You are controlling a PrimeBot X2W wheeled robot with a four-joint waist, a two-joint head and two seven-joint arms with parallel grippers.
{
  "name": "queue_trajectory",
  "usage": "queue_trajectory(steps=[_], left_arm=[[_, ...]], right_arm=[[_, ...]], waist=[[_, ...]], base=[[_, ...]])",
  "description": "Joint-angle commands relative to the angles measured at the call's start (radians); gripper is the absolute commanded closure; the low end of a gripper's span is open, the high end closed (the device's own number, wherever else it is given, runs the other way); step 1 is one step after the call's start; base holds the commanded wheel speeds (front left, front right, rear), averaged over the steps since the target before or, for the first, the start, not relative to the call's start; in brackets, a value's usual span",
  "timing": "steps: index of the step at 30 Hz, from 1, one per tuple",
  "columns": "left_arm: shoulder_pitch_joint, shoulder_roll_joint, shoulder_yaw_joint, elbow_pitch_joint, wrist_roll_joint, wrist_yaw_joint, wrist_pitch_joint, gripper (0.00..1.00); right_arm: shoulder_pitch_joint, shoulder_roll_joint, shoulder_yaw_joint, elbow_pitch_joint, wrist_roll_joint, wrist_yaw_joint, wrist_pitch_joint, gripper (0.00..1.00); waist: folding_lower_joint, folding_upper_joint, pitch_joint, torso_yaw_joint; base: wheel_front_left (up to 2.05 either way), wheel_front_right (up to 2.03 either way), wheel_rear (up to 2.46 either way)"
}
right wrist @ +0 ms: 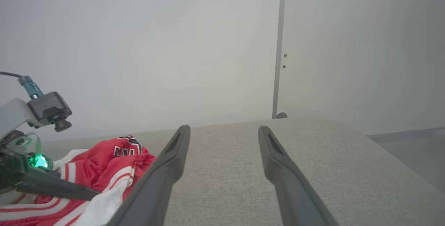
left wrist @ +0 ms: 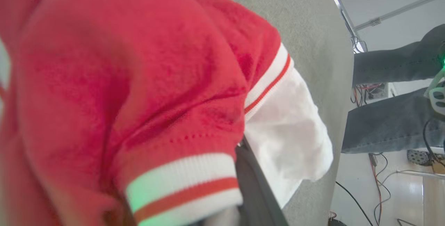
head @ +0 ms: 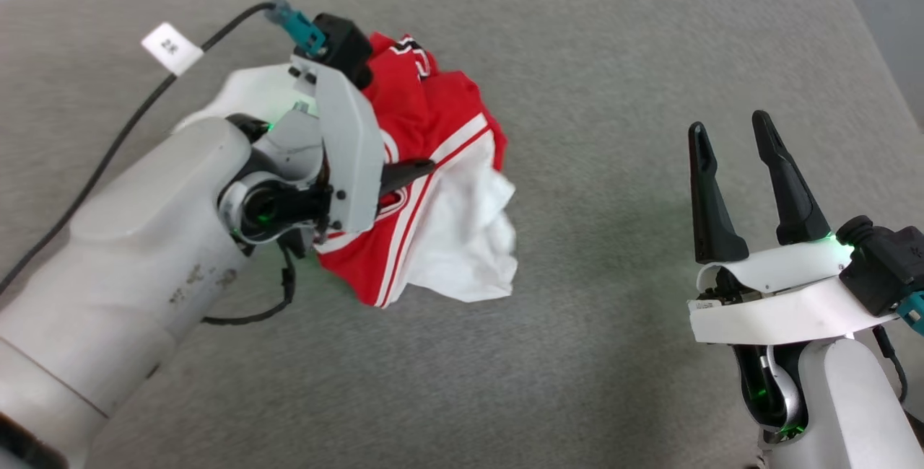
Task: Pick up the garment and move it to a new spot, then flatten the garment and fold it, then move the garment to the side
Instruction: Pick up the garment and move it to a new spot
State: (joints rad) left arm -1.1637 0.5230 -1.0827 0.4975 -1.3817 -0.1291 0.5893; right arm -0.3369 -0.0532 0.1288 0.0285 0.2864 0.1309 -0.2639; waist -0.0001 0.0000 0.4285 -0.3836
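The garment point(head: 433, 115) is a crumpled bundle of red fabric with a white sleeve and white-and-red striped trim, left of centre on the grey table. My left gripper point(head: 404, 173) is shut on it, one dark finger point(left wrist: 253, 184) pressed against the trim; the other finger is buried in the cloth. Red cloth point(left wrist: 139, 62) crowds the left wrist view, with the white sleeve hanging to the right. I cannot tell whether the bundle rests on the surface. My right gripper point(head: 729, 130) stands open and empty at the lower right, well apart from the garment point(right wrist: 111, 160), its own view point(right wrist: 224, 130) looking across bare table.
The grey fabric-covered table point(head: 613, 58) extends all around, its right edge point(head: 877, 43) at the upper right. A black cable with a white tag point(head: 172, 47) runs from the left wrist. A person's legs in jeans point(left wrist: 389, 121) stand beyond the table edge, with cables on the floor.
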Motion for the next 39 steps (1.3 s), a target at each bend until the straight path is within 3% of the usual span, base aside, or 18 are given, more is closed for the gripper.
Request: queue_trajectory(steps=[1,4,5,7,9,11,17,25,30,39], left_arm=[[-0.002,0.01,-0.014,0.016,0.002,-0.002,0.004,1.0],[0.004,0.016,-0.05,0.054,0.009,0.002,0.004,1.0],[0.006,0.017,-0.063,0.064,0.012,0.003,0.006,0.95],[0.008,0.02,-0.091,0.076,0.021,0.005,0.008,0.65],[0.01,0.019,-0.109,0.083,0.015,0.007,0.002,0.49],[0.009,0.016,-0.118,0.083,0.005,0.007,-0.013,0.0],[-0.019,0.014,-0.113,0.034,-0.025,0.006,-0.105,0.0],[-0.016,0.02,-0.092,-0.084,-0.064,0.0,-0.278,0.0],[0.059,0.05,-0.087,-0.131,-0.099,0.0,-0.39,0.0],[0.283,0.094,-0.055,-0.139,-0.162,0.0,-0.629,0.0]], right_arm=[[-0.006,0.004,0.001,-0.005,0.007,0.0,-0.001,0.0],[-0.014,0.004,0.001,-0.006,0.018,0.0,-0.001,0.0],[-0.016,0.004,0.0,-0.007,0.021,0.0,-0.001,0.0],[-0.019,0.004,-0.001,-0.006,0.02,0.0,-0.001,0.0],[-0.019,0.004,0.002,-0.004,0.009,0.0,-0.001,0.0],[-0.022,0.004,0.009,-0.001,-0.006,0.0,-0.001,0.0],[-0.038,0.003,0.028,0.033,-0.081,0.0,-0.001,0.0],[-0.029,0.002,0.021,0.12,-0.195,0.0,-0.001,0.0],[-0.007,-0.002,0.012,0.18,-0.232,0.0,-0.001,0.0],[0.059,-0.064,-0.014,0.247,-0.208,0.0,-0.001,0.0]], waist=[[0.0001,0.0,0.077,-0.078],[0.0001,0.0,0.089,-0.09],[0.0001,0.0,0.091,-0.092],[0.0001,0.0,0.094,-0.092],[0.0001,0.0,0.091,-0.084],[0.0001,0.0,0.082,-0.071],[0.0001,0.0,0.02,0.01],[0.0001,0.0,-0.111,0.169],[0.0001,0.0,-0.185,0.259],[0.0001,0.0,-0.284,0.39]], base=[[0.0,0.0,0.0],[0.0,0.0,0.0],[0.0,0.0,0.0],[0.0,0.0,0.0],[0.0,0.0,0.0],[0.0,0.0,0.0],[0.0,0.0,0.0],[0.0,0.0,0.0],[0.0,0.0,0.0],[0.0,0.0,0.0]])
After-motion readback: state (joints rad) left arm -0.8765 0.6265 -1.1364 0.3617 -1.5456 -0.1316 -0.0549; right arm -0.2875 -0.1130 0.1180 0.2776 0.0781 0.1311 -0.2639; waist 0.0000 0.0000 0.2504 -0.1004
